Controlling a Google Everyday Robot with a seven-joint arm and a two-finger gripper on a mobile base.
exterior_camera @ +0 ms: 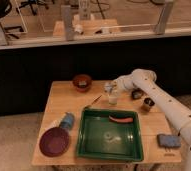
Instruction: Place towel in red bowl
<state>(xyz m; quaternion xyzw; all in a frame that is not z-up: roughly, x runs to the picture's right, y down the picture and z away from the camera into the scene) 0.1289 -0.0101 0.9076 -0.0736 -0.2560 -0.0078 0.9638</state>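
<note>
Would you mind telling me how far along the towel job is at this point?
Done: the towel is picked up, hanging from the gripper with the jaws shut on it, above the table behind the green tray. In hand: carrying it left. Left: reaching the red bowl at the table's back edge, and releasing the towel into it.
</note>
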